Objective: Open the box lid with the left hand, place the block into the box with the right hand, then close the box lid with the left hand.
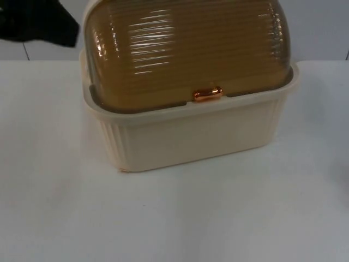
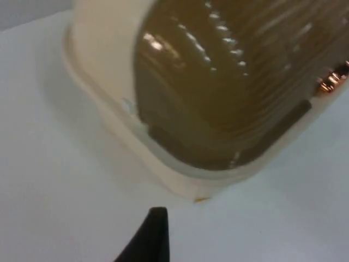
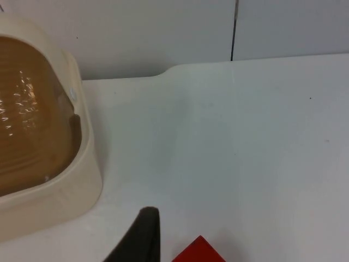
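A white table top (image 1: 174, 218) is seen from above, ending at a grey partition wall (image 1: 322, 27) on the far side. A cream box (image 1: 196, 139) with ribbed walls is set on the far half of the table, slightly right of centre. Its domed, ribbed amber lid (image 1: 185, 49) is shut down onto the rim, and a small copper-coloured handle (image 1: 208, 94) is fixed at the lid's near edge. Part of the black left arm (image 1: 38, 22) is seen at the far left, just beside the box's far left corner.

From the left wrist, the box (image 2: 109, 76) is viewed close up from its left side, with the amber lid (image 2: 234, 93) closed and the copper handle (image 2: 334, 79) glinting at the lid's edge. One black fingertip of the left gripper (image 2: 147, 237) is held over the bare table just beside the box's near left corner, apart from it; whether the jaws are apart or together cannot be told.

From the right wrist, the box's right end (image 3: 49, 191) and lid (image 3: 32, 114) are seen against the wall. A black fingertip of the right gripper (image 3: 139, 237) is held over the table, with a corner of the red block (image 3: 199, 252) just beside it; the jaws' state cannot be told.
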Robot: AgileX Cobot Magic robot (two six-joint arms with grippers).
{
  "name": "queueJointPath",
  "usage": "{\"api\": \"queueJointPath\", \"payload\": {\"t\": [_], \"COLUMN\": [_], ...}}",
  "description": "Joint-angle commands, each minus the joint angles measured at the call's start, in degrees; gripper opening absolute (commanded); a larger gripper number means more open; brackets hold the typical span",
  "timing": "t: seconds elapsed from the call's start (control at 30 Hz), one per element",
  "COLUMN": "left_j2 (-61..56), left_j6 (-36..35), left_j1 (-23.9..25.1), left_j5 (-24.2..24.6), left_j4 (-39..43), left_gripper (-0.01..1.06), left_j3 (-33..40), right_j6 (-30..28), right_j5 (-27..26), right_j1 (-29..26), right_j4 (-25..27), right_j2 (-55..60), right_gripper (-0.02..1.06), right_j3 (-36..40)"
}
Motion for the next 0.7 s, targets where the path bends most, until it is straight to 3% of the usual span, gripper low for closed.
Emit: {"api": "queueJointPath", "payload": {"t": [0.0, 0.1, 0.13, 0.23, 0.33, 0.4, 0.5, 0.67], "left_j2": [2.4, 7.0, 7.0, 11.3, 15.8, 16.5, 21.4, 26.0], "left_j6": [0.4, -3.5, -3.5, -10.8, -13.6, -13.6, -13.6, -13.6], "left_j1": [-4.6, -14.1, -14.1, -22.4, -30.4, -31.5, -37.0, -39.3], "left_j5": [-0.5, -0.5, -0.5, -0.5, -1.3, -1.6, -5.4, -6.3], "left_j4": [3.3, 13.3, 13.3, 26.8, 38.7, 40.2, 50.3, 58.0], "left_gripper": [1.05, 1.05, 1.05, 1.05, 1.05, 1.05, 1.05, 1.05], "left_j3": [-1.2, -3.8, -3.8, -6.8, -9.4, -9.7, -10.0, -10.5], "right_j6": [-0.9, -0.9, -0.9, -0.9, -0.9, -0.9, -1.5, -2.2], "right_j5": [-0.1, 0.0, 0.0, 0.1, 0.1, 0.2, 0.2, 0.4], "right_j1": [0.1, 0.1, 0.1, 0.1, 0.1, 0.1, 0.1, 0.1], "right_j4": [0.0, 0.0, 0.0, 0.0, 0.0, 0.0, 0.0, 0.0], "right_j2": [0.0, 0.0, 0.0, 0.0, 0.0, 0.0, 0.0, 0.0], "right_gripper": [1.04, 1.04, 1.04, 1.04, 1.04, 1.04, 1.04, 1.04], "right_j3": [-0.5, -0.5, -0.5, -0.5, -0.5, -0.5, -0.5, -0.5]}}
